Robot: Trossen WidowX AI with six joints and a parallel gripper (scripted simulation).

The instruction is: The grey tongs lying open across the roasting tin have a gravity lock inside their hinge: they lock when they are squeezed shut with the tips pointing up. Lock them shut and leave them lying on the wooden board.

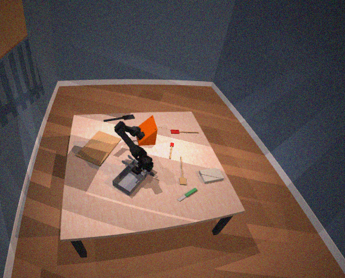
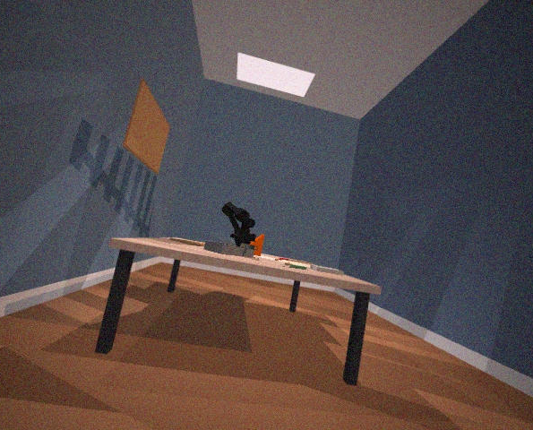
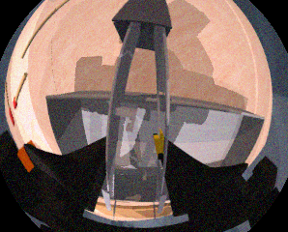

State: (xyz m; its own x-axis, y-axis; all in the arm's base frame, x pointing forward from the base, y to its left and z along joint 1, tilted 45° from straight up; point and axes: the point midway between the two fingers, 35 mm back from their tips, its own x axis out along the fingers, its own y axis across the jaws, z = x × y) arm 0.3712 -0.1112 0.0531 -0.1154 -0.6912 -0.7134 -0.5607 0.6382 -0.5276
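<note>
The grey tongs lie across the roasting tin, hinge end past the upper rim in the wrist view and tips towards the wooden board. Their two arms stand a little apart, closest at the hinge. My gripper is over the tin, part-way closed, with a finger against the outer side of each tong arm. In the top view the arm hides most of the tongs. The board lies flat beyond the tin, with nothing on it.
An orange wedge stands behind the tin. A black spatula lies at the back. Red-headed tools, a wooden spatula, a green-handled tool and a pale block lie to the right. A small yellow piece shows beside one tong arm.
</note>
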